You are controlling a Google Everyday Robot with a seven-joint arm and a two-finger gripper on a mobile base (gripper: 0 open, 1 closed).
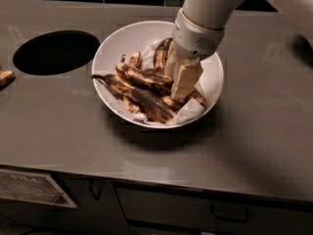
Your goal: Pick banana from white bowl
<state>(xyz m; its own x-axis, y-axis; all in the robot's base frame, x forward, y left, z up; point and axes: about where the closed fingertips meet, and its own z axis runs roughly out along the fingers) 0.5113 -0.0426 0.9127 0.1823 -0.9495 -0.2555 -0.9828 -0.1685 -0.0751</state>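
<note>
Just the one camera view to go on. Looking down at a grey countertop (pixel 254 131) with the white bowl (pixel 112 48) parked mid-counter, right of a black round hole (pixel 56 51). Can see a heap of very brown, overripe bananas (pixel 142 80) in there on crumpled white paper (pixel 188 112). Got the gripper (pixel 182 80) plunged into the right side of the bowl, tip down among the fruit at the right end of the pile. Honestly can't tell whether open or clamped on anything. Worth noting for the next move: most of the pile stretching left of the gripper, long axes running far-left to near-right, so probably meeting a banana near its right end rather than mid-length. Also spotted a stray banana bit (pixel 5 77) at the counter's left edge.
</note>
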